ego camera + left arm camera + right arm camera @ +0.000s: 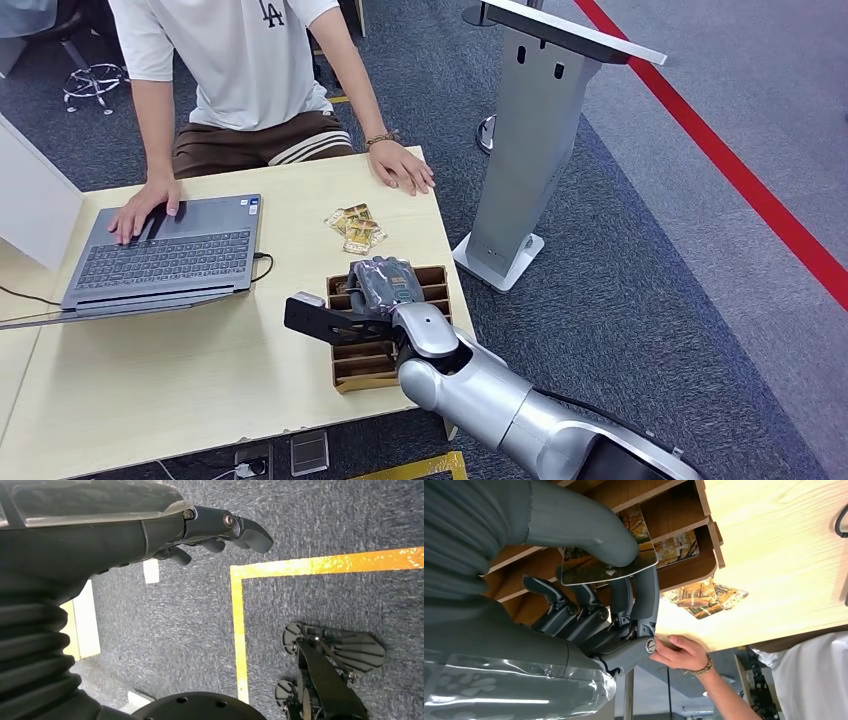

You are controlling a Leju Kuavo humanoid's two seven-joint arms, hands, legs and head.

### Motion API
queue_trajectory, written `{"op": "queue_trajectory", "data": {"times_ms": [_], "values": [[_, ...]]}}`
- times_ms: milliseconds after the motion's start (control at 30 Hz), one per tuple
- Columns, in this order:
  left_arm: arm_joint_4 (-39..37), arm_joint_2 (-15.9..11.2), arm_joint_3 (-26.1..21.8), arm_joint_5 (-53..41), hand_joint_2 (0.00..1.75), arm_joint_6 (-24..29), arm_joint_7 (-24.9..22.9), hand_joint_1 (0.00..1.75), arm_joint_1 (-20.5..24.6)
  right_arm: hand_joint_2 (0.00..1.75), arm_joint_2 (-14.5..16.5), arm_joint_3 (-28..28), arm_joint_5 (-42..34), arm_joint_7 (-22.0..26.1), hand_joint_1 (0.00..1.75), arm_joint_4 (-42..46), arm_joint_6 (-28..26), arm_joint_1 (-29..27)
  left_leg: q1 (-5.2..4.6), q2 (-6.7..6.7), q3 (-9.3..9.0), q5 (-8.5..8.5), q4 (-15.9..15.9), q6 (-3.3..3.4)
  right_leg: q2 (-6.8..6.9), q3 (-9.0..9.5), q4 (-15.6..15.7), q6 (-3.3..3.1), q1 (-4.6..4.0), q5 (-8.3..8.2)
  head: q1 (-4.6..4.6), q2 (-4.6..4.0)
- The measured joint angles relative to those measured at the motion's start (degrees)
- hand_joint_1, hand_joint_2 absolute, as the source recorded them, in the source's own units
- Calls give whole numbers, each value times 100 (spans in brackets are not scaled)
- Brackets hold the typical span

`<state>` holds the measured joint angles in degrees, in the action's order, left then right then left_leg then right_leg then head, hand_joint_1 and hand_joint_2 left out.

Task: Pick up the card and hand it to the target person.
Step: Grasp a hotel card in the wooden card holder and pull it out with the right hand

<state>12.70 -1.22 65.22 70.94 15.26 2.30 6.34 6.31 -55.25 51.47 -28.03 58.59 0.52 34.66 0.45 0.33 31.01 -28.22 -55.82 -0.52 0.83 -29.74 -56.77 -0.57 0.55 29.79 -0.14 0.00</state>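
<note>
You have a pale wooden worktop in front of you. On its far left sits an open grey laptop, a person's hand resting on its keys. Their other hand lies flat at the far right corner. A few loose cards lie just beyond the brown slotted wooden holder at the near right edge.

The right hand sits right over the wooden card rack, dividers close under it. Toward 12 o'clock, loose cards lie on the table, then the person's hand. Laptop blocks 10 o'clock. Metal stand at 2.
</note>
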Motion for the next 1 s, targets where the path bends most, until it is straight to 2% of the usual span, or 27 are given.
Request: {"op": "queue_trajectory", "data": {"times_ms": [400, 700, 900, 1000], "values": [[-7, -38, 0, 77, 0, 236, -110, 0, -3, 175, -6, 1, 51, 27, 175, 120, -84, -4, 0, 0, 0, 0, 0, 0, 0, -1, 0, 0, 0, 0, 1, 0], [-21, -46, -1, 231, 0, 264, -107, 0, -16, 175, -202, 42, 584, -99, 175, 1430, -140, -109, 0, 1, 0, 0, -1, 0, -1, -3, 0, 0, 0, 0, 2, 0], [-25, -46, -7, 249, 0, 272, -33, 0, -26, 175, -380, 38, 974, 285, 175, 2408, -363, -217, 0, 2, 0, 0, -1, 0, -2, -2, 0, 0, 0, 0, -1, 0], [-25, -46, -7, 237, 0, 264, -8, 0, -26, 175, -438, 27, 1182, 613, 175, 2671, -677, -243, 0, 2, 0, 0, -1, 0, -1, -1, 0, 0, 0, 0, 0, 0]]}}
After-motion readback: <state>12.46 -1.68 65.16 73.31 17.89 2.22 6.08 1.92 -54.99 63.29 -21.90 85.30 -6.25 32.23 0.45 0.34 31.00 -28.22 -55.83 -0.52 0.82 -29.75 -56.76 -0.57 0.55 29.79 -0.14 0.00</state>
